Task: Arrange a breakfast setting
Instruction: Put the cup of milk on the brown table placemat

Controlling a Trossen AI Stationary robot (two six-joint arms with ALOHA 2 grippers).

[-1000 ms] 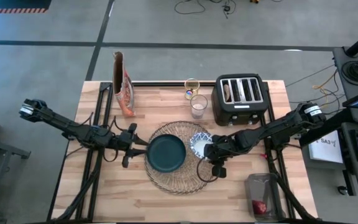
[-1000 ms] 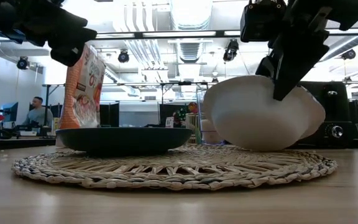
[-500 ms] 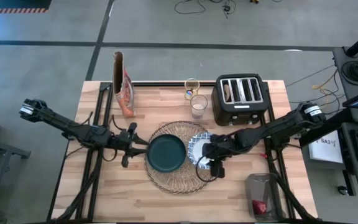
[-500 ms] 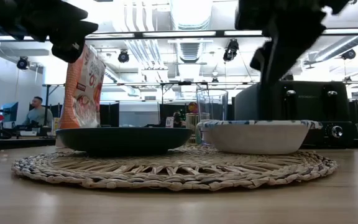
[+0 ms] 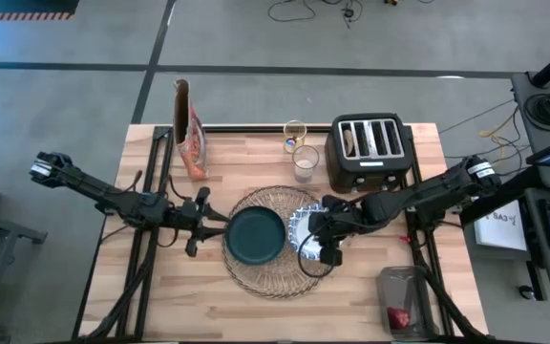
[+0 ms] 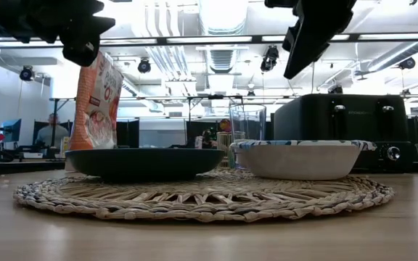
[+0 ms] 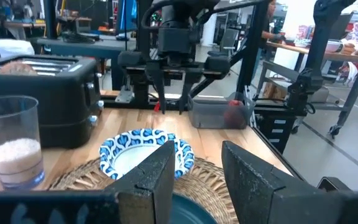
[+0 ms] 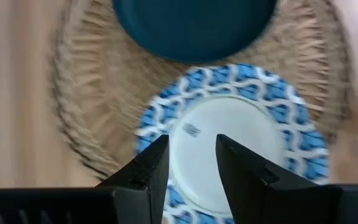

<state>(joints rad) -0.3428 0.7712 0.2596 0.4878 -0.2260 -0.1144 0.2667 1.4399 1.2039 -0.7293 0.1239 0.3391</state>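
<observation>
The blue-and-white bowl (image 5: 300, 225) stands upright on its base on the right part of the round wicker placemat (image 5: 265, 278), next to the dark teal plate (image 5: 255, 235). My right gripper (image 8: 191, 146) hangs open above the bowl (image 8: 229, 149) and clear of it; in the low view it (image 6: 296, 61) is high over the bowl (image 6: 300, 159). My left gripper (image 5: 208, 229) waits open just left of the plate, with nothing between its fingers (image 7: 197, 155). A clear glass (image 5: 305, 162) stands behind the mat. A bread ring (image 5: 351, 140) sits in the toaster.
The black toaster (image 5: 370, 151) stands at the back right and the cereal bag (image 5: 189, 129) at the back left. A second small glass (image 5: 295, 132) is behind the first. A clear tub (image 5: 405, 298) with a dark-red fruit (image 5: 399, 316) sits at the near right.
My right gripper held the bowl tilted above the mat, set it down level on the placemat beside the plate, let go and rose straight up. The bowl now stands flat on its base.
</observation>
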